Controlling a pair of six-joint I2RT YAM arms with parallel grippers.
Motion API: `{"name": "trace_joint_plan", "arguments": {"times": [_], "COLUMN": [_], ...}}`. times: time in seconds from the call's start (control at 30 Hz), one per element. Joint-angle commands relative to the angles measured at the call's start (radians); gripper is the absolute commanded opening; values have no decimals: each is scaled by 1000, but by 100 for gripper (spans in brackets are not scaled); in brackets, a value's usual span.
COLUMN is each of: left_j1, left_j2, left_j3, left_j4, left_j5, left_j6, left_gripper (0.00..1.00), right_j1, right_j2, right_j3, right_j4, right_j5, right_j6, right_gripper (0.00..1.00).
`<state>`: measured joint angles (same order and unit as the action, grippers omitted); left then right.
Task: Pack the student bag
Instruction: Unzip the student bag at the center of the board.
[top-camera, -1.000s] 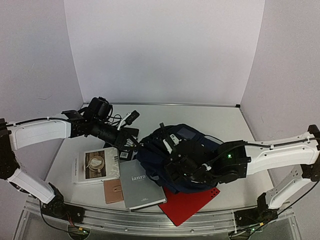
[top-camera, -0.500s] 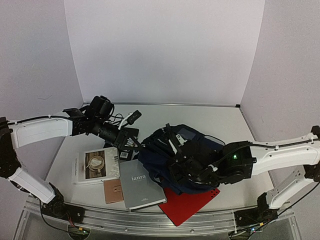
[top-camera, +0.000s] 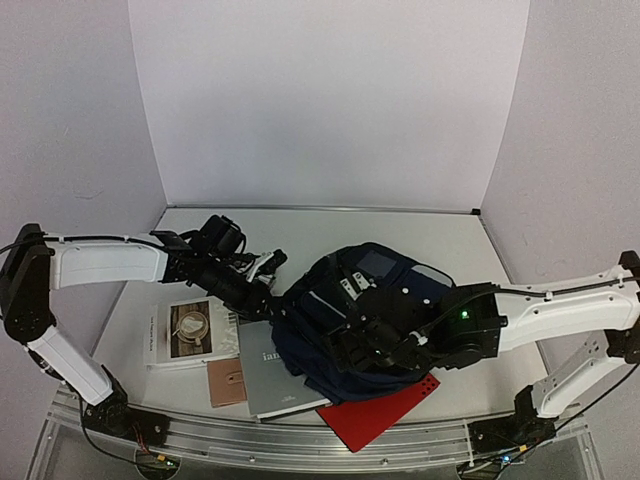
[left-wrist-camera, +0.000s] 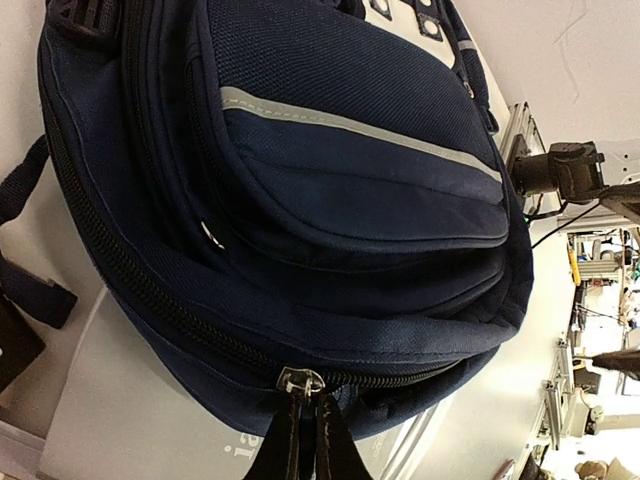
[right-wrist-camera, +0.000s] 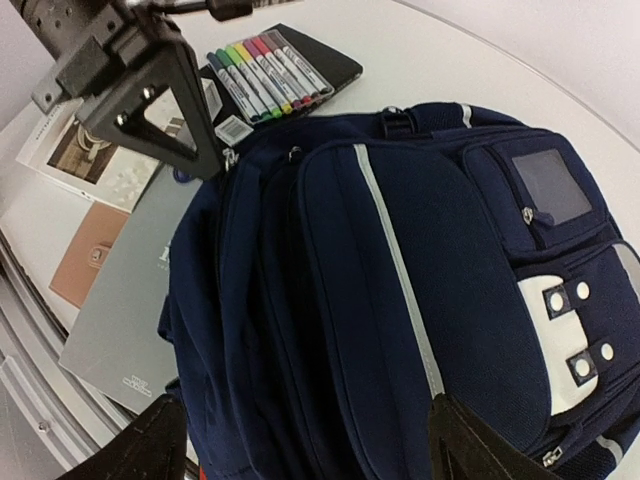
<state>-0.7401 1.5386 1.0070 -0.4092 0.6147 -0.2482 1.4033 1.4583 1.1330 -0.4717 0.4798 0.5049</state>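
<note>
The student bag (top-camera: 385, 285) is a dark navy backpack with a light-grey stripe, lying in the middle of the table. It fills the left wrist view (left-wrist-camera: 330, 200) and the right wrist view (right-wrist-camera: 420, 250). My left gripper (top-camera: 272, 296) is at the bag's left edge. Its jaws (left-wrist-camera: 305, 432) are shut on the main zipper's metal pull (left-wrist-camera: 300, 383). My right gripper (top-camera: 375, 335) hovers over the bag's near side. It stands wide open (right-wrist-camera: 305, 445), a finger on each side of the fabric, holding nothing.
A grey book (top-camera: 272, 385) lies partly under the bag's left side. A small brown notebook (top-camera: 226, 382) and a white book with a coffee picture (top-camera: 190, 330) are further left. A red folder (top-camera: 385, 410) pokes out near the front rail. A marker set (right-wrist-camera: 265, 70) lies to the left of the bag, by its back left edge.
My right gripper was shut on the bag's fabric and has now opened and let go. My left gripper has moved right and nearer with the zipper pull. The bag has settled lower.
</note>
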Motion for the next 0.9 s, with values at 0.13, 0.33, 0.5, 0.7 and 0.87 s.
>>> {"name": "trace_joint_plan", "arguments": {"times": [0.13, 0.33, 0.5, 0.7, 0.87], "left_j1": [-30, -35, -35, -35, -35], "left_j2": [-62, -110, -133, -139, -215], "left_j3": [-35, -55, -100, -149, -250], "left_j4": [93, 91, 92, 148, 297], "left_j5": [45, 53, -59, -137, -94], "left_j6": [-65, -81, -106, -152, -207], "left_gripper": [0, 0, 2, 11, 44], "right_j1": [-10, -37, -41, -40, -41], "right_j2": [240, 374, 395, 310, 223], "right_j3": [188, 266, 245, 138, 42], "right_j4": [68, 75, 83, 82, 82], "right_j5": [7, 6, 21, -16, -40], "right_j6": [34, -5, -17, 10, 33], "right_gripper": [96, 96, 50, 1, 0]}}
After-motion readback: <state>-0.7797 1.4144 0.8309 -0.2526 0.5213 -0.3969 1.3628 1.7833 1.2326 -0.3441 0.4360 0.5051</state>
